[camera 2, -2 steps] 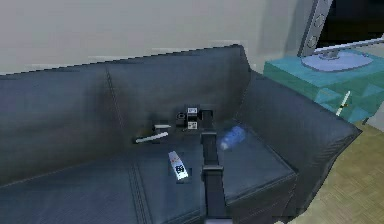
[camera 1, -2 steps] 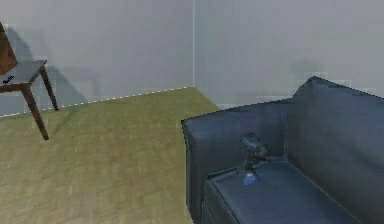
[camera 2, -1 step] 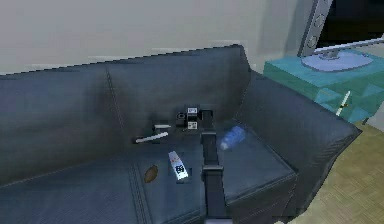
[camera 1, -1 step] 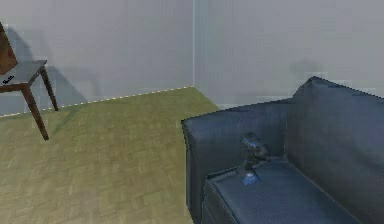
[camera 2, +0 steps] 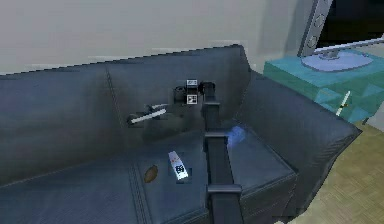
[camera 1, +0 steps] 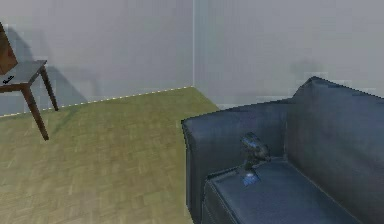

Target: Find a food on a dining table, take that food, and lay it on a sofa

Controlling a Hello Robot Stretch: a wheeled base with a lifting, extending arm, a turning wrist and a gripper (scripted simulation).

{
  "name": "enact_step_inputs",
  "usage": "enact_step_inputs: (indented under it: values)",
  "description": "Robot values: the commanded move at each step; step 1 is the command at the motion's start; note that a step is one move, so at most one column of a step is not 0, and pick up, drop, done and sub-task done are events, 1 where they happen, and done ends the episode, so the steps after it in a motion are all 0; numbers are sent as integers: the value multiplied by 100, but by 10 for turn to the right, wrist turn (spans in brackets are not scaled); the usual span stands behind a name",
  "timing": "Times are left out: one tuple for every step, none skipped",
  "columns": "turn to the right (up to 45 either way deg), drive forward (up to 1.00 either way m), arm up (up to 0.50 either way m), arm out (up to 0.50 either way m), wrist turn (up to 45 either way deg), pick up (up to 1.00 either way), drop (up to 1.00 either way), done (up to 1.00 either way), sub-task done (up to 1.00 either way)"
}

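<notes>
A dark blue sofa point(camera 2: 70, 110) spans the arm side view and also stands at the forward view's right point(camera 1: 330, 130). My arm point(camera 2: 213, 160) rises over its seat, with the gripper point(camera 2: 136, 121) out in front of the backrest. I cannot tell whether it holds anything. A small brown blob point(camera 2: 152, 172) lies on the seat cushion below the gripper, next to a grey remote point(camera 2: 178, 167).
A small dark upright object with a bluish base point(camera 1: 250, 162) stands on the sofa seat, and a bluish patch point(camera 2: 236, 135) shows by the arm. A teal stand point(camera 2: 330, 85) with a screen point(camera 2: 345, 35) is at the right. A dark wooden table point(camera 1: 25, 85) stands on open wood floor point(camera 1: 110, 160).
</notes>
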Motion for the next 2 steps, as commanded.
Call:
enact_step_inputs:
  values:
    - [0,0,0,-8,0,0,0,0,0]
    - [0,0,0,0,0,0,0,100,0]
